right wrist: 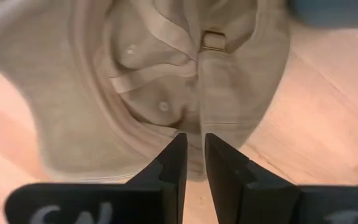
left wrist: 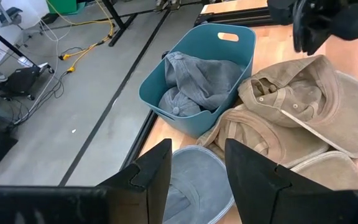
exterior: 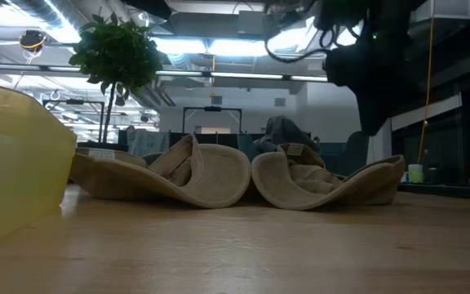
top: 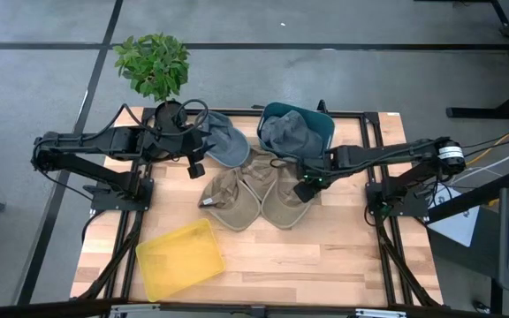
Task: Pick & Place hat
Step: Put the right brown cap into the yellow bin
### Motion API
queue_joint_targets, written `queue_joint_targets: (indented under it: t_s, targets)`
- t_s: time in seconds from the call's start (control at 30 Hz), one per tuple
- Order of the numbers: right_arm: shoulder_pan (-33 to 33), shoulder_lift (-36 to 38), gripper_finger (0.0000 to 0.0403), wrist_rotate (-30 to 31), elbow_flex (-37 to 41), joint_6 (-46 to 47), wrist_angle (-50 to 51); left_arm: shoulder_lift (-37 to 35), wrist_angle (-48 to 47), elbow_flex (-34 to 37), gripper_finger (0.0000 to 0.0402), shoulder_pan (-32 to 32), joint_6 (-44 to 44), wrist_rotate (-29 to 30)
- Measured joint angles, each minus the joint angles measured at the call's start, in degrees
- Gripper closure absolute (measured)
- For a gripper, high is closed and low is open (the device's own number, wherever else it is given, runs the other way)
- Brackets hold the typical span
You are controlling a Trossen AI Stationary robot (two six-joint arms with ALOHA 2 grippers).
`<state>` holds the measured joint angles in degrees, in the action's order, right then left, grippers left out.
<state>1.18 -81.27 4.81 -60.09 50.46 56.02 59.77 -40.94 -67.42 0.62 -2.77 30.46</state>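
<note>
Right end effector over the inverted tan hat at frame centre, fingers nearly together, grasping nothing. Left end effector parted, empty, above the grey hat at upper centre. Bare surface at lower right. Teal bin holding grey hats, contents clearest from left wrist.

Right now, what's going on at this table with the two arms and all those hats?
The robot is sorting hats. The right tool hovers over a tan hat in the middle of the table, fingers nearly together, nothing gripped. The left tool sits over a gray hat near the plant, fingers apart and empty. A teal bin already holds gray hats. The yellow tray at the front is empty. Another tan hat lies beside the first.
</note>
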Motion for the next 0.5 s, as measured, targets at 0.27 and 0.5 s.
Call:
queue_joint_targets:
  t_s: [0.27,0.5]
  targets:
    - [0.4,0.0,0.0285,-4.9,3.8,1.0,-2.6,0.0,0.0,0.0,0.0256,0.0,0.6,0.0]
    - [1.6,0.0,0.0174,-6.7,7.5,3.2,-4.2,0.0,0.0,0.0,0.0256,0.0,0.7,0.0]
